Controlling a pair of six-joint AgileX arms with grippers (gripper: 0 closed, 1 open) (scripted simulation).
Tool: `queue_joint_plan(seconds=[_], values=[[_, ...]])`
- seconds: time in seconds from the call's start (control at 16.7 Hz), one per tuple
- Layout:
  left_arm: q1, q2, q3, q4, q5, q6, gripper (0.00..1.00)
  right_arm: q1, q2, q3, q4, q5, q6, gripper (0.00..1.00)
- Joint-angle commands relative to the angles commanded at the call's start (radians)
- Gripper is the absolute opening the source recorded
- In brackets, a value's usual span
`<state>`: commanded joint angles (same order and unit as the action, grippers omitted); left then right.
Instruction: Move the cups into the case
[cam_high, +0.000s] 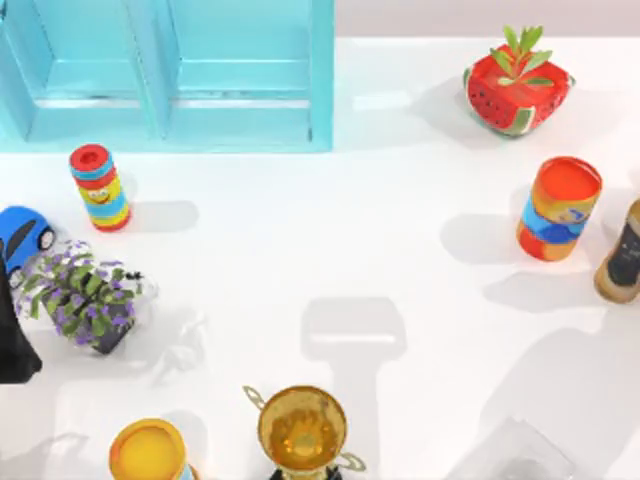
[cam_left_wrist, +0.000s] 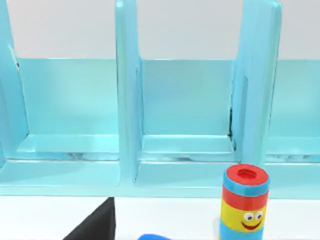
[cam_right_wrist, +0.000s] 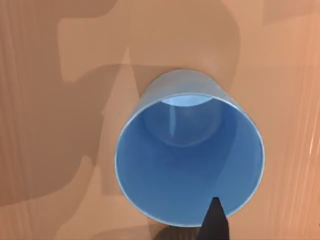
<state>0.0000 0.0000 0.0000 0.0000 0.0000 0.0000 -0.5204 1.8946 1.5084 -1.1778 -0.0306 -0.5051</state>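
A plain blue cup (cam_right_wrist: 189, 150) is seen close up in the right wrist view, its open mouth facing the camera and a brown surface behind it. My right gripper (cam_right_wrist: 216, 231) is shut on the blue cup, one dark fingertip (cam_right_wrist: 215, 217) lying against the rim. The case (cam_high: 170, 75) is a large turquoise cabinet with vertical dividers at the table's back left. Its open compartments (cam_left_wrist: 185, 105) face the left wrist camera. My left arm (cam_high: 14, 345) rests at the table's left edge.
A striped smiley can (cam_high: 100, 187) stands before the case, beside a blue toy car (cam_high: 24, 238) and a purple plant (cam_high: 85, 295). A gold trophy (cam_high: 302, 432) and yellow-orange can (cam_high: 148, 450) stand in front. At right are a watermelon planter (cam_high: 515, 88), orange-and-blue can (cam_high: 558, 208) and brown bottle (cam_high: 622, 252).
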Motion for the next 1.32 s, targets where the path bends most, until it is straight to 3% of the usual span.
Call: queue_joint_plan(seconds=[0.24,0.3,0.9,1.32], values=[[0.0,0.0,0.0,0.0,0.0,0.0,1.0,0.0,0.0,0.0,0.0,0.0,0.0,0.98],[0.0,0.0,0.0,0.0,0.0,0.0,1.0,0.0,0.0,0.0,0.0,0.0,0.0,1.0],[0.0,0.0,0.0,0.0,0.0,0.0,1.0,-0.003,0.003,0.017,-0.016,0.0,-0.001,1.0],[0.0,0.0,0.0,0.0,0.0,0.0,1.0,-0.007,0.024,0.343,-0.321,0.0,-0.005,1.0]])
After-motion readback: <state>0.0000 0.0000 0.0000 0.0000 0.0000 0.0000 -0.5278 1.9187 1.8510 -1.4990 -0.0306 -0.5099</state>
